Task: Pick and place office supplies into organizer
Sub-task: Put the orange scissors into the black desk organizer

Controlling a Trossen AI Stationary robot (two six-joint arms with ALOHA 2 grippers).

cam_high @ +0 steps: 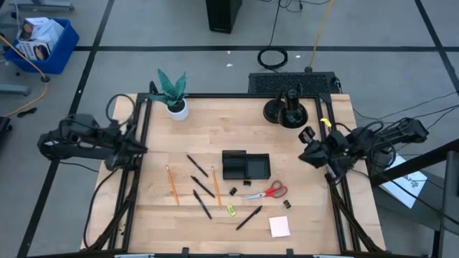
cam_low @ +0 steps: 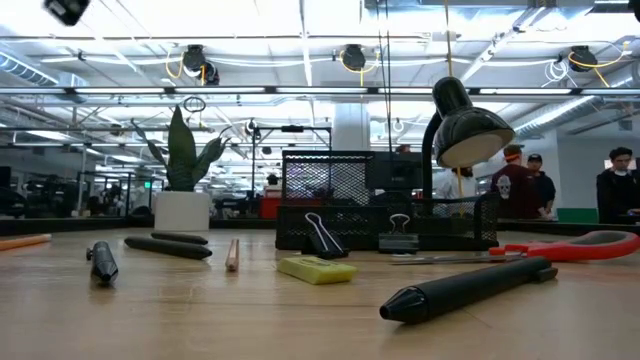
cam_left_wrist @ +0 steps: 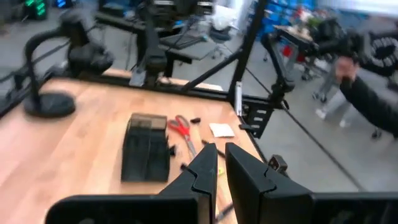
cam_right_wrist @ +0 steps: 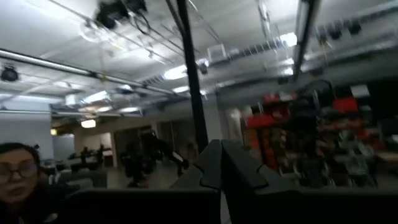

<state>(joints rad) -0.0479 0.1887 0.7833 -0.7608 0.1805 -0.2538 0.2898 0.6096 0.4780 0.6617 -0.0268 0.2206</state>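
the organizer [cam_high: 245,165] stands in the table's middle with bare wood behind it, so there is free way from above. in front, the scissors [cam_high: 267,191], pens [cam_high: 203,188], pencils [cam_high: 171,183] and clips [cam_high: 234,191] lie close together. the plant [cam_high: 173,93] and round stand [cam_high: 285,111] block the far edge.

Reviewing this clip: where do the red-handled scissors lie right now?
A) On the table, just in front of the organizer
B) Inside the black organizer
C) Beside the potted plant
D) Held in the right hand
A: the scissors lie flat on the wood just in front of the organizer, outside it and touched by neither hand.
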